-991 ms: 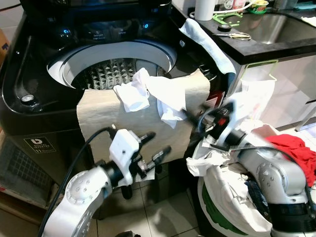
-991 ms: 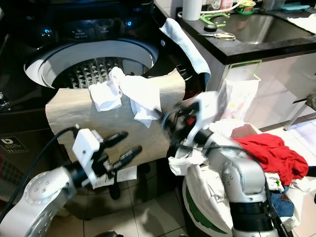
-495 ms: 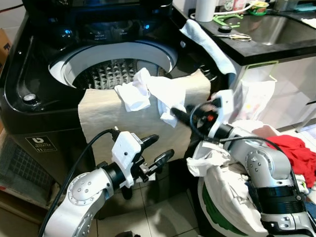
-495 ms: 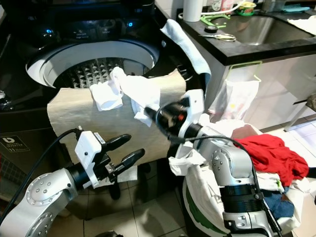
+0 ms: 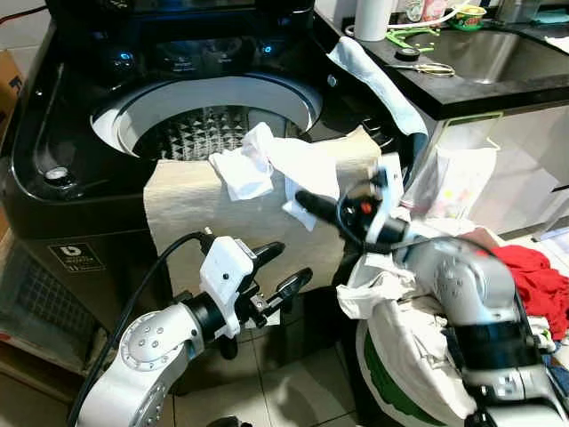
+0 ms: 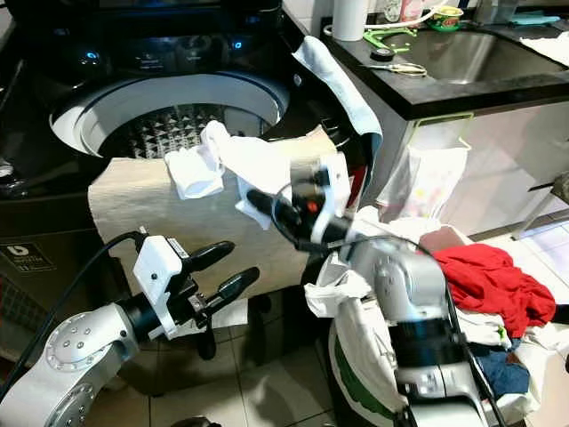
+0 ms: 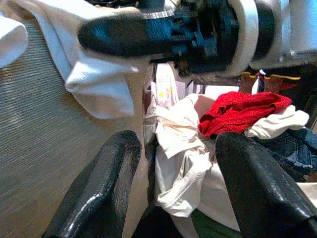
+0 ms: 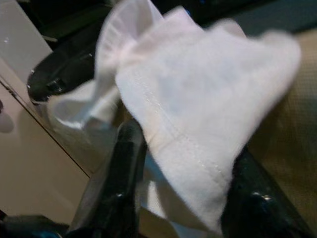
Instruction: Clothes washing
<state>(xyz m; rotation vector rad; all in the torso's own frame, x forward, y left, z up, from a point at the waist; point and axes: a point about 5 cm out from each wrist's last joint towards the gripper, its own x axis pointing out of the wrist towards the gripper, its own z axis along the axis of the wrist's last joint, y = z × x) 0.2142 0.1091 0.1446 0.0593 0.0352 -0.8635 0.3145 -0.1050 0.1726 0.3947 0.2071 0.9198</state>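
White cloth (image 5: 307, 173) lies bunched on the front rim of the washing machine (image 5: 53, 133), on top of a beige towel (image 5: 191, 200) that hangs over that rim and down the machine's front. The right gripper (image 5: 307, 203) reaches up to the cloth's lower edge; in the right wrist view its two fingers (image 8: 124, 173) stand apart on either side of a fold of the cloth, not clearly pinched on it. The left gripper (image 5: 283, 269) hovers low before the hanging towel, fingers spread and holding nothing. The machine's drum (image 5: 200, 129) is open, and its ribbed metal wall shows. A laundry basket (image 5: 400, 382) at the machine's right front corner is heaped with pale clothes and a red garment (image 5: 538, 276). Since a second ago the right gripper has moved a little closer to the cloth, while the left arm has stayed in place.
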